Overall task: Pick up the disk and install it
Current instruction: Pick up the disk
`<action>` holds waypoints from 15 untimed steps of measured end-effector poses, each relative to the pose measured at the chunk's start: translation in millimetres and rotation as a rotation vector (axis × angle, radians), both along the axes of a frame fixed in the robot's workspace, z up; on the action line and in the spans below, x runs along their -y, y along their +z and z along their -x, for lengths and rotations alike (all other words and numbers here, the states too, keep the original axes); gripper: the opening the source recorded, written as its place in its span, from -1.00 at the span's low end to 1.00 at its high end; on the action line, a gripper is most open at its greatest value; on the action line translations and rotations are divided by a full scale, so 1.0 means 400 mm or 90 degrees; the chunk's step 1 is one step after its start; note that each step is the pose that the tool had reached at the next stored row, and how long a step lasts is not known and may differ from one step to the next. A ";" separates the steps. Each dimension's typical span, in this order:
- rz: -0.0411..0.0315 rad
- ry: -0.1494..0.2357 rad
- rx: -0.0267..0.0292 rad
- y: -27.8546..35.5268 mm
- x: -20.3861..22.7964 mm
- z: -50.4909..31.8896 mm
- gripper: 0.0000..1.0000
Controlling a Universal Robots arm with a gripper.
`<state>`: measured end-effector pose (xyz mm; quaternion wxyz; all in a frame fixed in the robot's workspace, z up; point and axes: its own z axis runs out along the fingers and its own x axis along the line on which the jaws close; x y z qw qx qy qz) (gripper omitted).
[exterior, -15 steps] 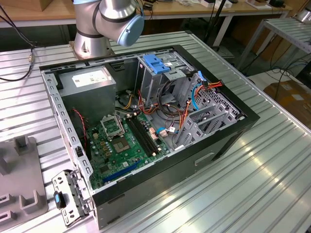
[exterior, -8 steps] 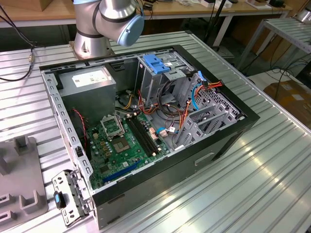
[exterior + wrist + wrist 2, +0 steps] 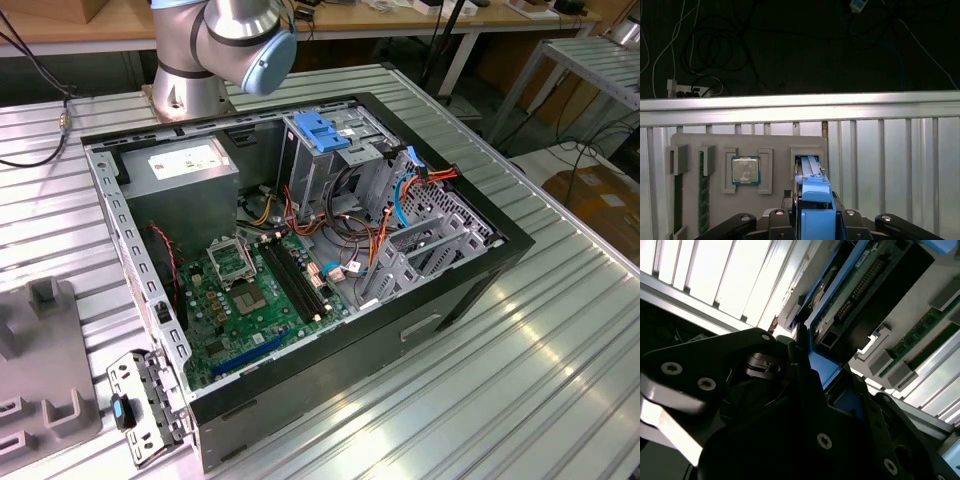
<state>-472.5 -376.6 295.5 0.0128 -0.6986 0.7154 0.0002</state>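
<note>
In the first wrist view the disk [image 3: 812, 186], in its bright blue carrier, stands on edge at a slot of the grey parts tray [image 3: 775, 145]. My gripper [image 3: 815, 220] sits around the carrier's near end, a black finger on each side and pressed against it. The second wrist view shows the same disk [image 3: 875, 285] close up, with a dark body, a green circuit board and a blue frame, and my gripper [image 3: 807, 347] closed onto its blue edge. I cannot tell whether the disk is lifted off the slot floor.
The tray also holds a processor [image 3: 745, 169] and memory sticks [image 3: 702, 190]. In the exterior view the open computer case [image 3: 300, 250] lies on the ribbed metal table, its grey drive cage [image 3: 322, 130] upright at the back. The grey tray [image 3: 40, 370] lies at the exterior view's left.
</note>
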 end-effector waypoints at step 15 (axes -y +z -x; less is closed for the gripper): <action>0.0000 0.026 0.0000 0.000 0.000 0.000 -0.25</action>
